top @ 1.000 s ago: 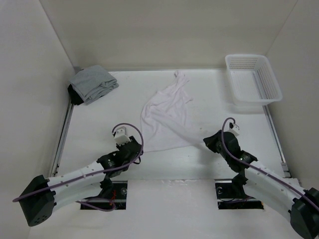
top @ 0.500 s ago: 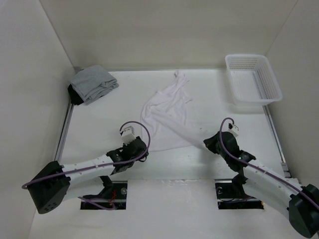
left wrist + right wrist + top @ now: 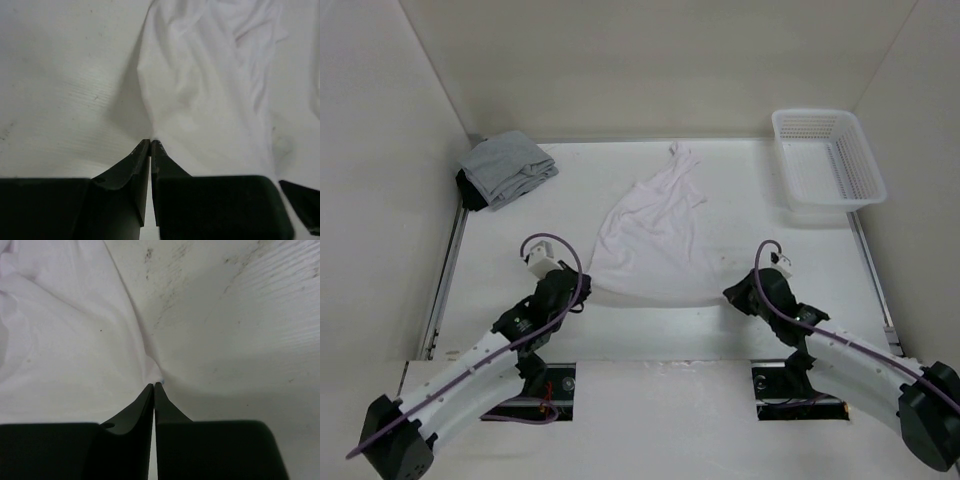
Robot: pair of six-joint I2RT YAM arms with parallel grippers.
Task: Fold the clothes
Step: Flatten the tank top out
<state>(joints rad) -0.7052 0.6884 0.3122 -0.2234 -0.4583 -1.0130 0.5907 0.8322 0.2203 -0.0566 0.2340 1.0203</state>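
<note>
Clothes [image 3: 655, 240]: lying on the table [image 3: 520, 240] to the left of the white basket [image 3: 782, 160], well apart from it.
Long axis: running from my bases toward the far wall, its far end leaning slightly toward the basket.
Pointing: the narrow, bunched end is pointing away from me; the wide hem is facing me, stretching almost straight between my two grippers.
Fabric: thin, soft, plain white, fanning into a rough triangle, with creases spreading out from the bunched tip.
Left gripper [image 3: 150, 142]: my black fingers are pressing together on the hem's left corner; the cloth [image 3: 210, 100] is puckering into the tips.
Right gripper [image 3: 153, 385]: my jaws are pinching the hem's right corner shut, the cloth [image 3: 65, 340] drawing to a point there.
Left arm: reaching low and forward, lying far left of the basket and nearer me.
Right arm: reaching forward and inward, sitting nearer me than the basket.
Basket: white plastic lattice, rectangular.
Grey cloth bundle [image 3: 505, 167]: soft and folded, dark along one edge, sitting across the table from the basket.
</note>
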